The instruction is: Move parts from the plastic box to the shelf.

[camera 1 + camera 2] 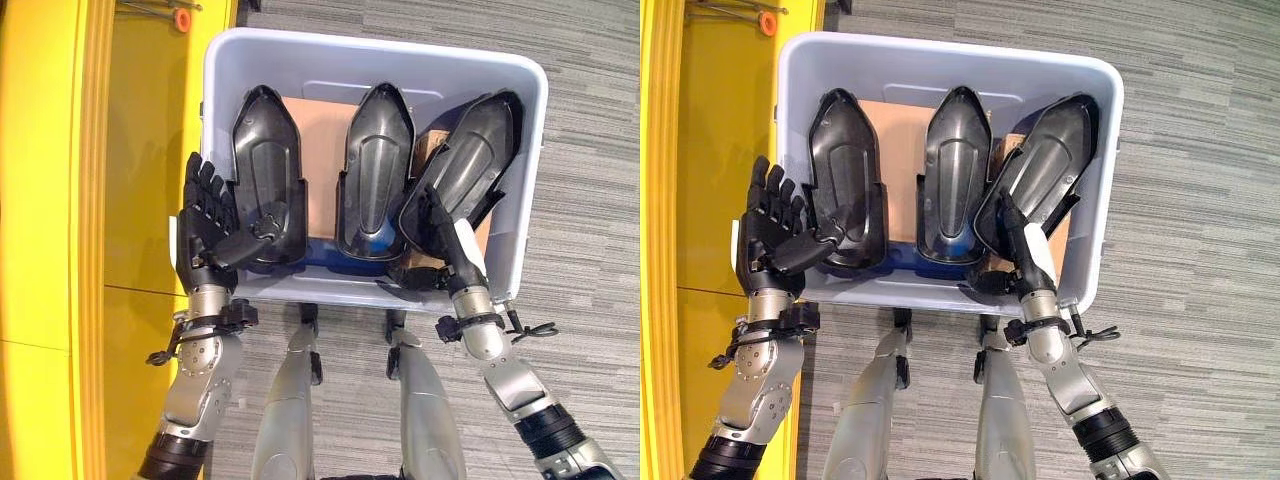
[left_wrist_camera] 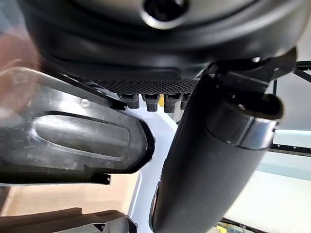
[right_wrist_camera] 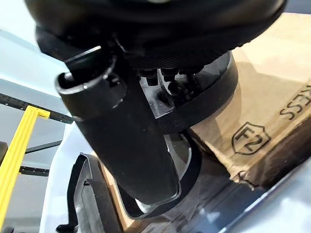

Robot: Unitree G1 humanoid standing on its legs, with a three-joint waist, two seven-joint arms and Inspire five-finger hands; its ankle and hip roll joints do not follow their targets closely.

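A pale grey plastic box [image 1: 380, 45] stands on the floor in front of me with three black moulded parts upright in it. My left hand [image 1: 205, 225] is at the box's left wall, fingers straight. Its thumb [image 2: 209, 160] reaches across to the lower end of the left part [image 1: 268, 170]. The middle part [image 1: 375, 170] stands untouched. The right part [image 1: 470, 150] leans to the right. My right hand [image 1: 440, 262] is at its lower end, with the fingers open.
The yellow shelf [image 1: 60, 200] runs along the left side, close to the box. An orange knob [image 1: 181, 18] lies on it at the far end. Brown cardboard [image 3: 262, 97] stands behind the parts inside the box. Grey carpet [image 1: 590, 150] surrounds the box to the right.
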